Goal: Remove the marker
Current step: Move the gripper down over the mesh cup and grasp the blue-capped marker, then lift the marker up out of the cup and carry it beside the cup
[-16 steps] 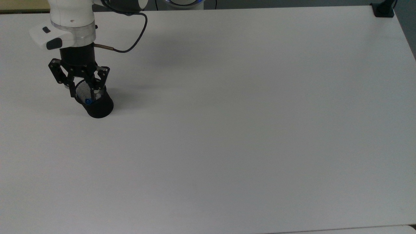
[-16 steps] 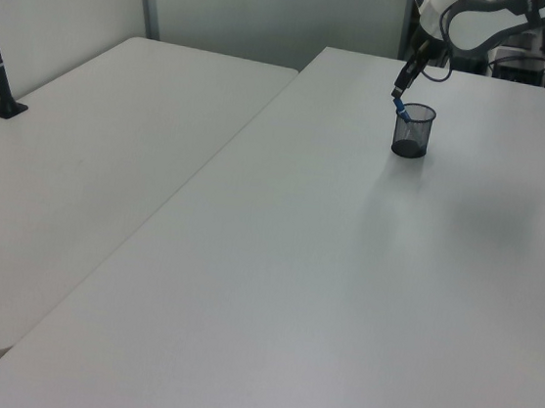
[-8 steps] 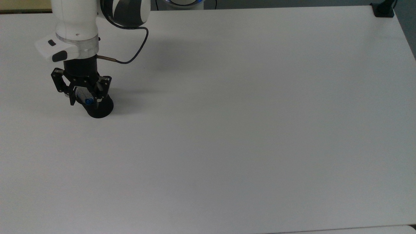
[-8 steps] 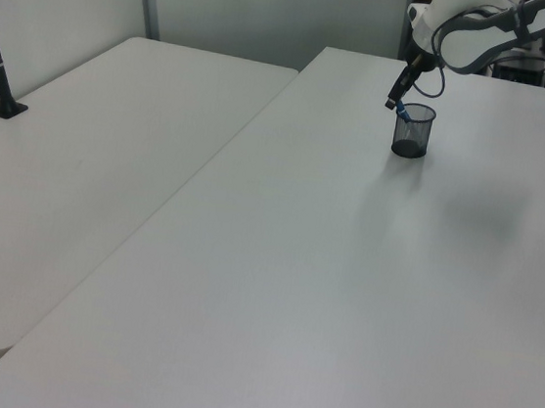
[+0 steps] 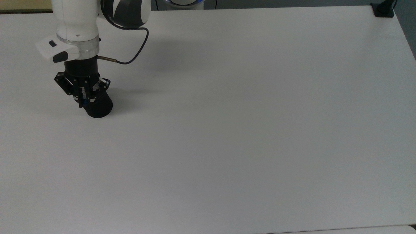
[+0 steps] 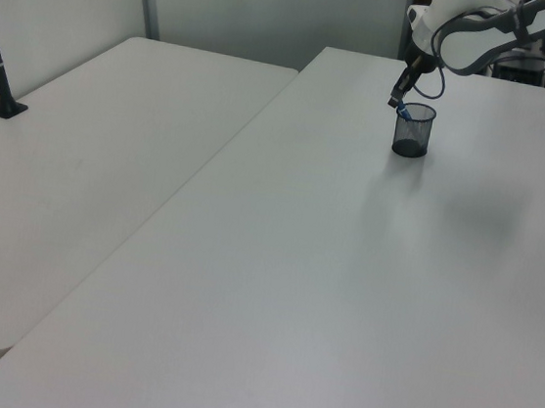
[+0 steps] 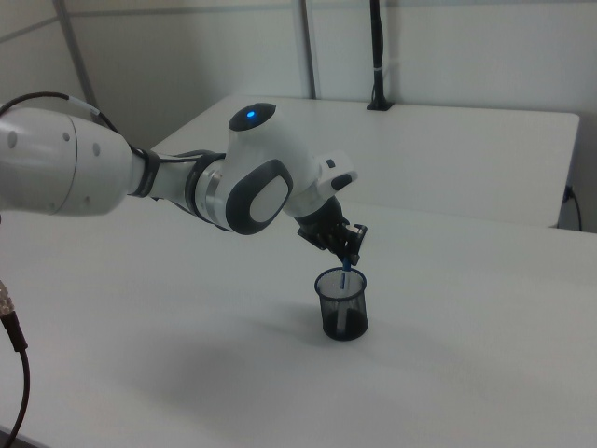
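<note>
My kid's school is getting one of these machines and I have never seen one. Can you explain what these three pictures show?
It is one robot arm, white with dark joints, seen at one moment by three cameras placed around the table.

At the arm's end is a black gripper with two fingers. In the top view it sits near the upper left of the white table; the left view shows the arm small, far off at the table's far end; the right view shows it closest.

On the table stands a black mesh cup. A marker with a blue upper end stands in it, leaning against the rim.

The gripper's fingers are shut on the marker's upper end, just above the cup's rim. The marker's lower part is inside the cup, so it has not been taken out yet.
</note>
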